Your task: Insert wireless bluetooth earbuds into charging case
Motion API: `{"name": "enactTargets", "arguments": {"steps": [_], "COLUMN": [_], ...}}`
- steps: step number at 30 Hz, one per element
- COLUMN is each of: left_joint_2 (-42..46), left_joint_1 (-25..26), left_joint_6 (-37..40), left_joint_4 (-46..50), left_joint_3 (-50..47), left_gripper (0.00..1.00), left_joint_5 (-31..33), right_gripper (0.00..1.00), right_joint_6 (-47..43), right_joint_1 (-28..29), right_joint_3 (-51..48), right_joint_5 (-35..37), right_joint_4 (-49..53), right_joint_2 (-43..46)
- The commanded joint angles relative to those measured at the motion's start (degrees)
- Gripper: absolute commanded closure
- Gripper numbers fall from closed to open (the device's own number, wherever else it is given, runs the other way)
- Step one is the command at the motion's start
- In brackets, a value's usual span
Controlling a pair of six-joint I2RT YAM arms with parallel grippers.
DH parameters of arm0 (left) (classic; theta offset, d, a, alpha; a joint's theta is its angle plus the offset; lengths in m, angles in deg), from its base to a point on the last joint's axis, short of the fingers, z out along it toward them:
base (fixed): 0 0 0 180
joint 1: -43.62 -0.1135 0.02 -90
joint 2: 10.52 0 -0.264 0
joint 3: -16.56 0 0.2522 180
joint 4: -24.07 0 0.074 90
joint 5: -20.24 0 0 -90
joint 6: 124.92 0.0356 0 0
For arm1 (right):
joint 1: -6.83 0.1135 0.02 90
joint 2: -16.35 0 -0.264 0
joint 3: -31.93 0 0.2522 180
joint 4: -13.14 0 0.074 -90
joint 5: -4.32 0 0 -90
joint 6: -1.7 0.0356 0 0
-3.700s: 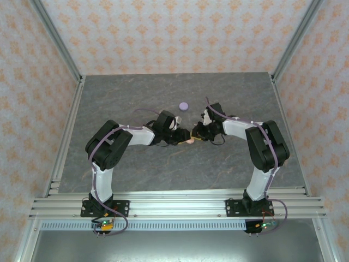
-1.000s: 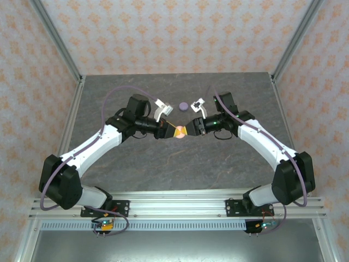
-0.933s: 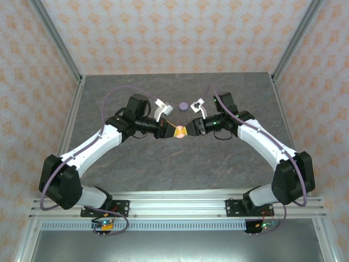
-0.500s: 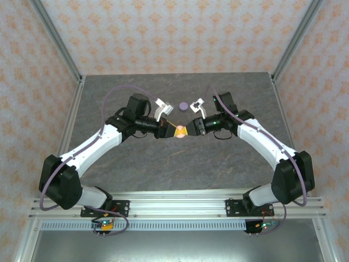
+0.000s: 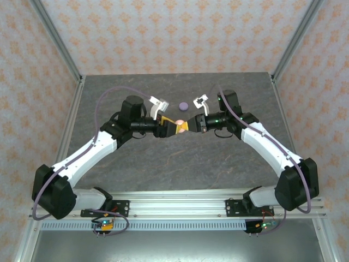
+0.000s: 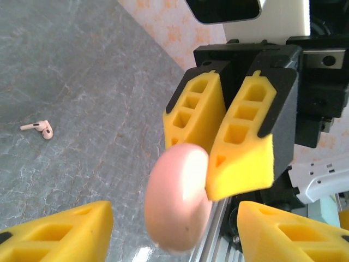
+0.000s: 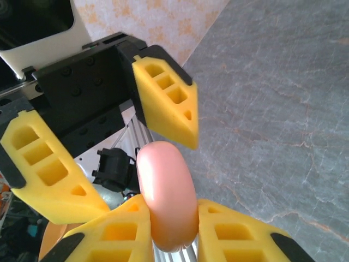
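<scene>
L gripper (image 6: 174,215) has opened off pink case (image 5: 179,124); R gripper (image 7: 169,221) now pinches it alone, moved nearer purple disc (image 5: 183,106).

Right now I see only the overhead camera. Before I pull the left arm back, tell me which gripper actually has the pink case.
Observer: The right gripper has it. In its wrist view both of its fingers are pressed against the sides of the pink case.
Operator: Now report the jaws on the left one.
Observer: The left gripper is open. Its wrist view shows a clear gap between each of its fingers and the case, so it is not touching it.
</scene>
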Motion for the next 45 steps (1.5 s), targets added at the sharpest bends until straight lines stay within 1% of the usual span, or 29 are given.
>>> {"name": "enactTargets", "arguments": {"steps": [1,4,6,8,13,17,23,25,27,32,39,45], "left_joint_2": [2.55,3.69,4.26,4.55,4.42,3.75,2.87,2.51,2.21,1.86,1.67,1.58], "left_joint_1": [0.21,0.22,0.25,0.26,0.35,0.68,0.86,1.04,1.18,1.62,1.98,2.35], "left_joint_6": [-7.56,-12.22,-13.33,-15.16,-16.03,-16.23,-17.68,-17.89,-17.99,-17.64,-17.11,-16.63], "left_joint_4": [-9.81,-15.24,-17.56,-18.43,-18.53,-19.11,-22.01,-22.51,-23.06,-22.66,-22.04,-21.73], "left_joint_3": [-3.0,-5.46,-6.65,-7.19,-7.3,-6.86,-6.85,-6.68,-6.47,-5.83,-5.39,-5.42], "left_gripper": [0.36,0.35,0.35,0.35,0.37,0.43,0.47,0.52,0.54,0.6,0.63,0.7], "left_joint_5": [5.58,6.95,6.58,6.23,5.01,3.36,1.36,0.62,-0.02,-0.19,-0.1,-0.09], "right_gripper": [0.79,0.79,0.79,0.79,0.78,0.78,0.78,0.78,0.78,0.78,0.77,0.77], "right_joint_6": [4.44,7.4,9.13,10.19,11.46,11.55,10.5,10.32,10.22,9.27,7.82,6.94], "right_joint_1": [-0.49,-0.57,-0.59,-0.58,-0.6,-0.46,0.01,0.08,0.15,0.57,0.91,1.1], "right_joint_3": [-0.86,-1.31,-1.48,-1.4,-1.51,-1.36,-1.84,-1.74,-1.67,-1.25,-0.7,-0.83], "right_joint_5": [2.03,3.64,4.01,3.87,3.1,1.67,-0.7,-0.99,-1.25,-1.76,-2.25,-2.64], "right_joint_4": [-6.34,-9.17,-10.74,-11.64,-13.55,-13.62,-13.7,-13.57,-13.55,-12.53,-10.58,-9.56], "right_joint_2": [1.8,2.52,2.73,2.89,3.54,3.55,4.19,4.16,4.13,3.98,3.92,3.88]}}
